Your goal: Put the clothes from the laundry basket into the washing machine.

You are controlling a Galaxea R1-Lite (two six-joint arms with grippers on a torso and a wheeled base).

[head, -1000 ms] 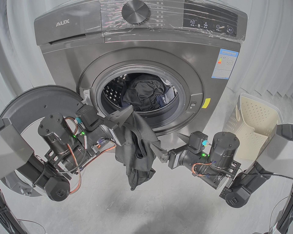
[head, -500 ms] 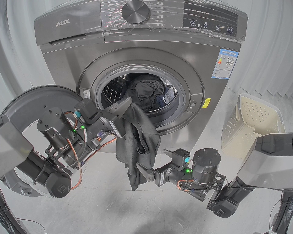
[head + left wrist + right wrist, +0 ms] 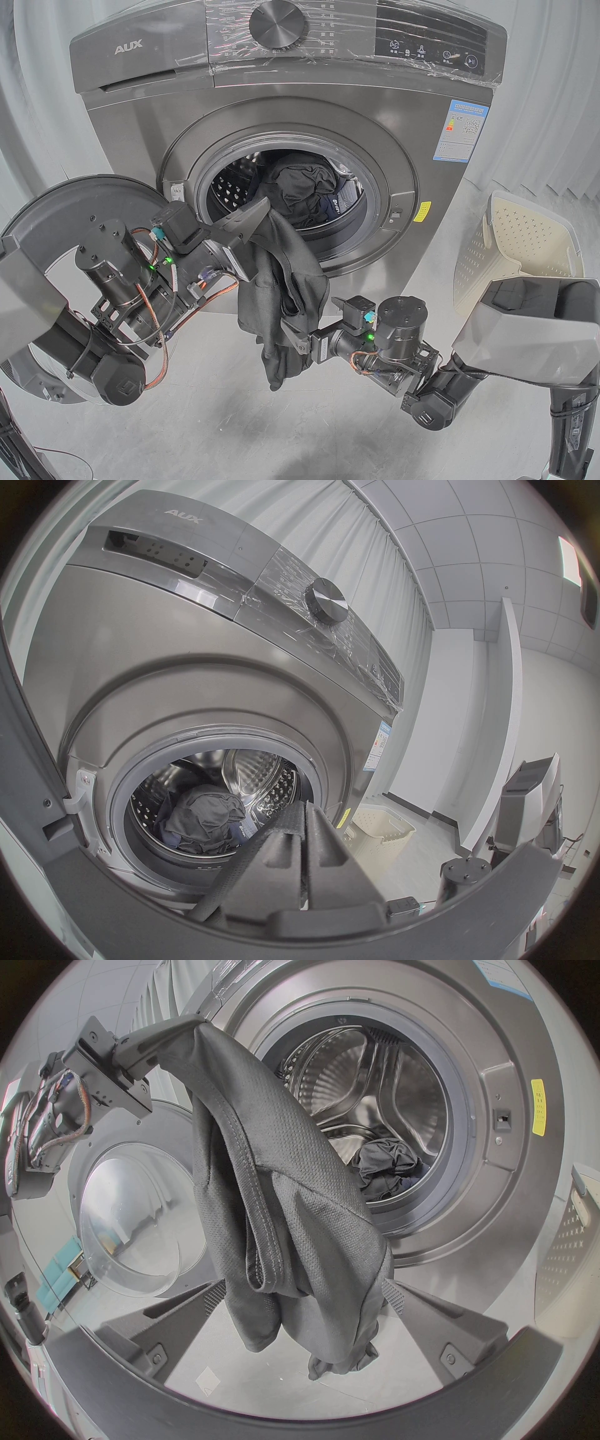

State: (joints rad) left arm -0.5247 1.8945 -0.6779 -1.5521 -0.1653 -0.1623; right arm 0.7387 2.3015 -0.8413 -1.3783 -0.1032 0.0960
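— What did we find at our left?
— The washer's round, glass-centred door (image 3: pixel 81 206) stood swung open. Our left gripper (image 3: pixel 262 209) was clamped tight on the top edge of a dark grey mesh garment (image 3: pixel 281 294), just before the drum mouth.
— How did it hang?
— Long axis upright, loose end toward the floor. Our right gripper (image 3: pixel 292 330) had its fingers spread wide either side of the lower folds, gripping nothing. Dark clothes (image 3: pixel 300 187) lay in the steel drum of the grey washing machine (image 3: pixel 375 112), which bore a blue-and-white label and a yellow sticker. The cream perforated laundry basket (image 3: pixel 531 244) stood rightmost.
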